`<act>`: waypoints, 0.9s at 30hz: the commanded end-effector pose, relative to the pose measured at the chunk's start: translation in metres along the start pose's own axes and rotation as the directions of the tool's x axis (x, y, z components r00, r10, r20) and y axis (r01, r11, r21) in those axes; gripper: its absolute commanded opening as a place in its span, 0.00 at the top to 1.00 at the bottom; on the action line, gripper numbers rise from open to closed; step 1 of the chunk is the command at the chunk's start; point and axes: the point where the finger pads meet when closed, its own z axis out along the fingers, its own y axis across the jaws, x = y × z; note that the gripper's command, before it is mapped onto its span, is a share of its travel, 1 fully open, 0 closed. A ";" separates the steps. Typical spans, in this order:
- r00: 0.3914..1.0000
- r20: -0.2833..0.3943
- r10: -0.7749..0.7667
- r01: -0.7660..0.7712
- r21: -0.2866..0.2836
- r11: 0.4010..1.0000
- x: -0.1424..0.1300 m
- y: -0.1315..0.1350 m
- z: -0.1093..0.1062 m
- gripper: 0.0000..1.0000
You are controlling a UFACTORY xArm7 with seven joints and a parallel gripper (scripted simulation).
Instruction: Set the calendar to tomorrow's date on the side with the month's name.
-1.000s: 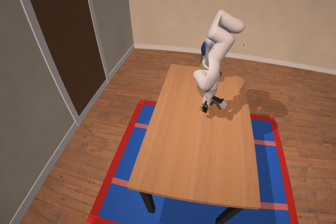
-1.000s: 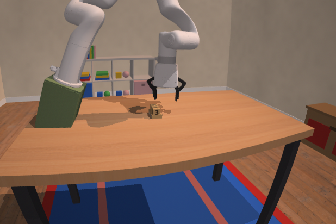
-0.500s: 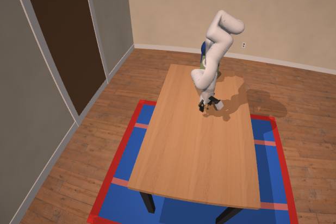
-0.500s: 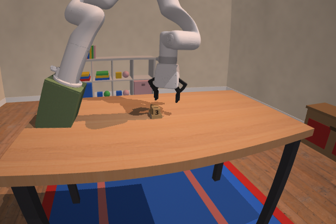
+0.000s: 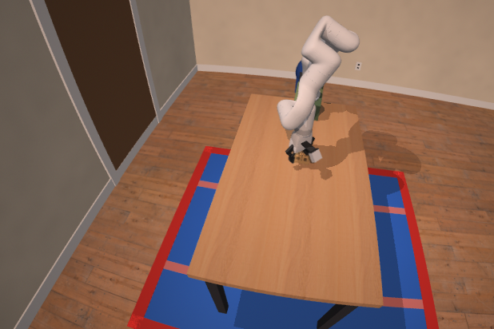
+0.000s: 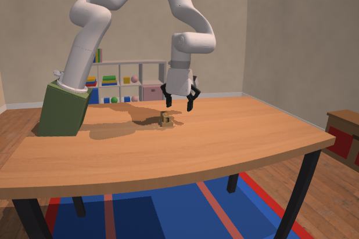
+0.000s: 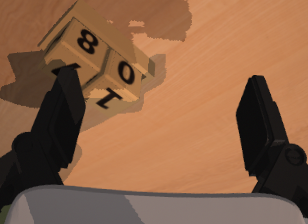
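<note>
The claw [image 6: 179, 106] hung above the counter [image 6: 203, 141] with its two black fingers spread to their full width and nothing between them. In the exterior view it stood clear of the counter surface, pointing down.

The calendar [image 6: 167, 119] rested on the counter just below the claw and slightly to one side of it, inside the arm's shadow. In the exterior view the face turned to the camera showed a 3. In the wrist view two cubes [image 7: 93, 60] sat side by side, touching; their side faces read 8 and 0, and the top face of the nearer cube showed a 1. The left finger [image 7: 60, 120] overlapped the edge of the cubes in that view. The tray under the cubes could not be made out clearly.

The arm rose from a green pedestal [image 6: 62, 112] at the far end of the counter.
</note>
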 end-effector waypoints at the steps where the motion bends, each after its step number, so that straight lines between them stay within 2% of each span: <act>1: 0.997 -0.001 0.071 -0.071 -0.001 0.997 -0.001 0.002 -0.001 0.00; 5: 0.968 -0.001 0.251 -0.251 -0.001 0.968 -0.003 0.004 -0.001 0.00; 10: 0.968 -0.001 0.251 -0.251 -0.001 0.968 -0.012 0.012 -0.001 0.00; 27: 0.968 -0.001 0.251 -0.251 -0.001 0.968 -0.012 0.012 -0.001 0.00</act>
